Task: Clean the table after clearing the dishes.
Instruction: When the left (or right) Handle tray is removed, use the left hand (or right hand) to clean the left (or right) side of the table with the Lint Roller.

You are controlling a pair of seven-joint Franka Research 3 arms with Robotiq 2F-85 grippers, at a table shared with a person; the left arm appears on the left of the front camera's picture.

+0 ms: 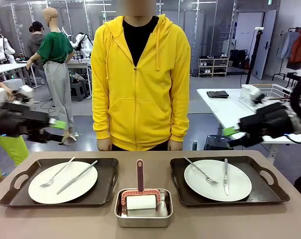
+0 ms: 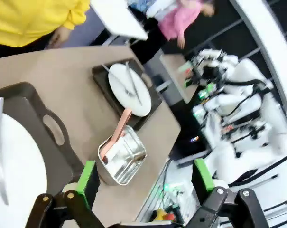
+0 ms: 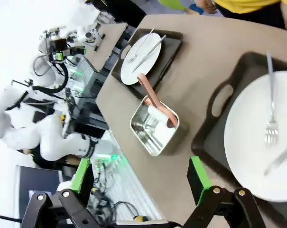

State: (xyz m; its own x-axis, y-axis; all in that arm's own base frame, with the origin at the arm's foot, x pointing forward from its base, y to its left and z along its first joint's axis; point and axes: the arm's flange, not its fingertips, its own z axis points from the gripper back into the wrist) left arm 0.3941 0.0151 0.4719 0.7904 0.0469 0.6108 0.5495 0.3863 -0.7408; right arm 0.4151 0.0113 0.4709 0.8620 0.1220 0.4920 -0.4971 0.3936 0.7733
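Two white plates lie on dark brown handled trays on the taupe table [image 1: 150, 167]. The left plate [image 1: 63, 181] and the right plate [image 1: 217, 180] each carry a silver fork and knife. My left gripper [image 1: 60, 130] hovers above and behind the left tray [image 1: 11, 191], open and holding nothing. My right gripper [image 1: 234, 135] hangs above and behind the right tray [image 1: 269, 191], open too. In the left wrist view the gripper [image 2: 145, 180] spreads its green pads over the table's edge near its plate [image 2: 10, 166]. In the right wrist view the gripper [image 3: 141, 183] does the same beside its plate [image 3: 262, 137].
A small steel pan [image 1: 143, 211] holding a red-framed white roller [image 1: 140, 201] stands between the trays near the front edge. A person in a yellow hoodie [image 1: 140, 84] stands at the far edge, hands at the sides. White tables stand beyond.
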